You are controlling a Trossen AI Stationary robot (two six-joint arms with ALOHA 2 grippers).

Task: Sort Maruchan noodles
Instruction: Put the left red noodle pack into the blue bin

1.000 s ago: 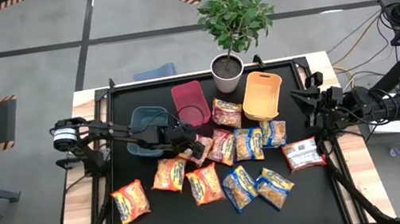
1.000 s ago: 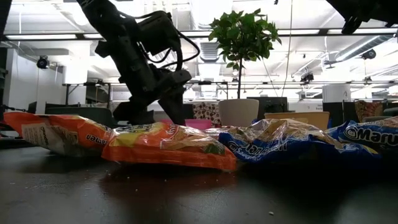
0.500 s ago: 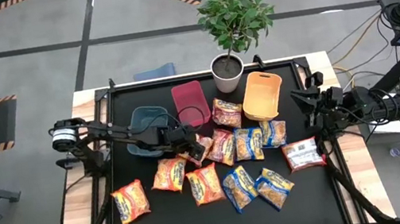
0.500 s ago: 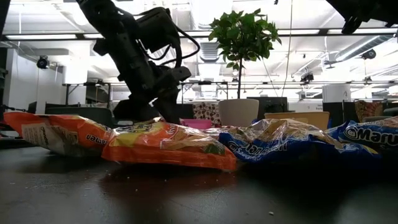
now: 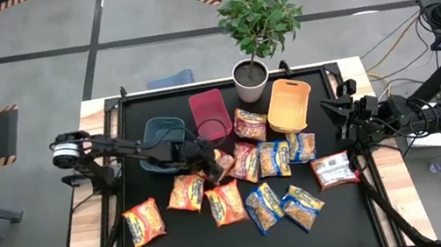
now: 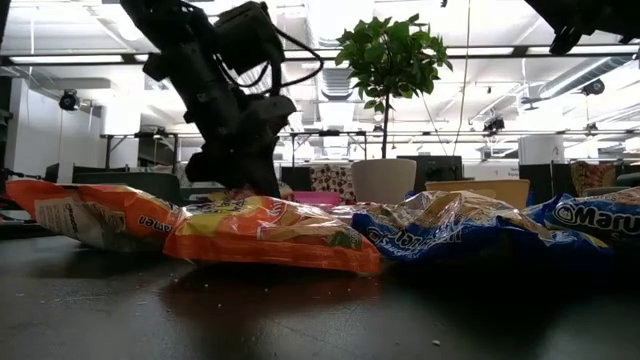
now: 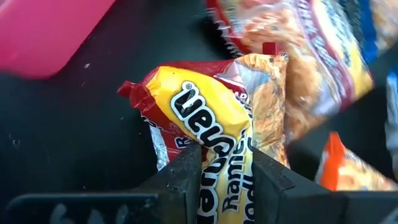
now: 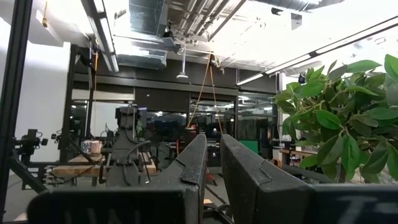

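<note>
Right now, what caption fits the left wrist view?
Left gripper pinching a red-and-yellow Maruchan packet on the black tabletop, beside the red bin.

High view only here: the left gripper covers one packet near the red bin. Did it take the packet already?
Observer: Yes. In the left wrist view the left gripper has both fingers pressed on a red-and-yellow noodle packet.
Operator: Is the packet flat or crumpled?
Observer: Crumpled; it bulges up between the fingers.
Operator: Is it lifted from the table?
Observer: I cannot tell. In the low view the orange packet in front hides the fingertips.
Operator: And the right gripper?
Observer: The right gripper is shut and empty, pointing level into the room, beside the plant.
</note>
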